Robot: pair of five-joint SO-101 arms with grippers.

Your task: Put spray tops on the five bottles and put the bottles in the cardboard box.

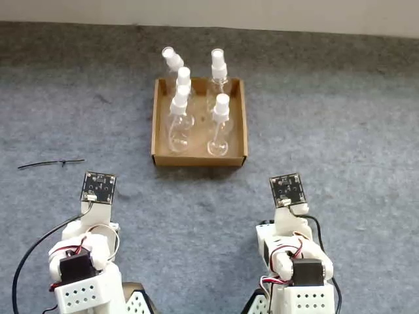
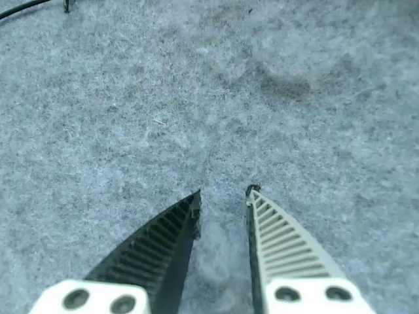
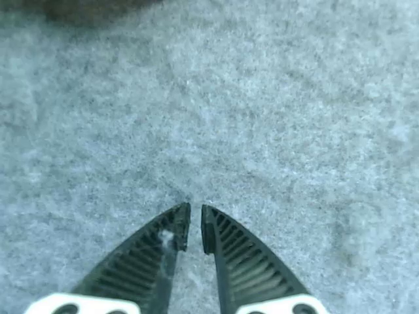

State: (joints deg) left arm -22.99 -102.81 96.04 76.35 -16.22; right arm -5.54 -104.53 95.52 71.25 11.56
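Pincers both point down at the mat (image 2: 196, 98), empty: left pincer (image 2: 222, 193) slightly parted, right pincer (image 3: 195, 216) almost closed.

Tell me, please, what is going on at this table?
Nothing is being handled at the moment. All five bottles stand in the cardboard box, each with a spray top on. Both arms sit near their bases, away from the box. The left gripper is slightly open and the right gripper is shut, both empty above the grey felt. The task looks finished.
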